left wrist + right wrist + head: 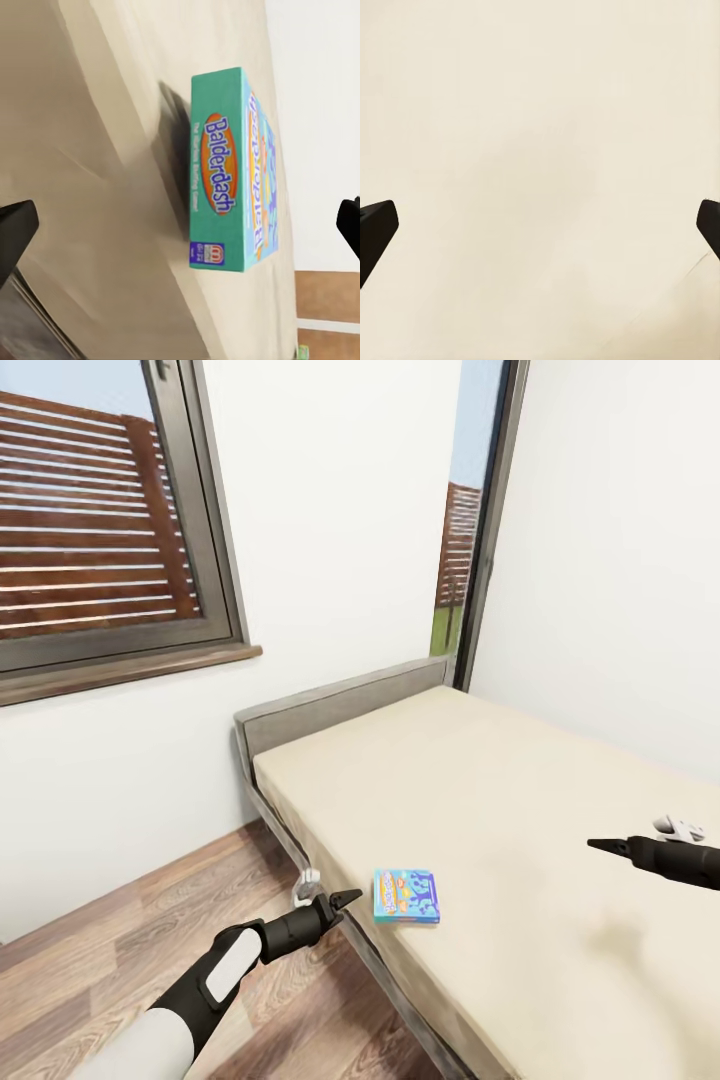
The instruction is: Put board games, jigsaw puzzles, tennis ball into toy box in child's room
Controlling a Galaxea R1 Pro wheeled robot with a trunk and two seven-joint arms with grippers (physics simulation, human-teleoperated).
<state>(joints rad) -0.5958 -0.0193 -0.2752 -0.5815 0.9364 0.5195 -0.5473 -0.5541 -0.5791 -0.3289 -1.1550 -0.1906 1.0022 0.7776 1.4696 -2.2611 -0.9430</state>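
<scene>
Near the bed's (520, 800) left long edge, toward its foot end, lies a board game (406, 897), a flat teal box with blue and orange artwork on its lid. It rests flat on the beige mattress, just inside the edge, with bare mattress all around it. In the left wrist view the same box (225, 176) shows its teal side panel, printed with the name "Balderdash" in an orange oval, and it casts a dark shadow on the mattress beside it.

Just off that edge of the bed, over the wood floor (120, 970), the left gripper (343, 900) points at the box from close by, apart from it and not touching. Its two dark fingertips (15, 232) sit at opposite borders of the left wrist view with the box between them, so the pincer is spread wide and holds nothing.

Over the mattress near the bed's right side, the right gripper (605, 846) reaches inward, well apart from the box. Its fingertips (376, 225) also stand at opposite borders of the right wrist view, wide apart and empty, with plain beige mattress (540, 165) beyond them.

A grey headboard (340, 705) closes the far end of the bed against the white wall (340, 510), and a dark-framed window (110, 520) with a wooden sill is set in that wall to the left.
</scene>
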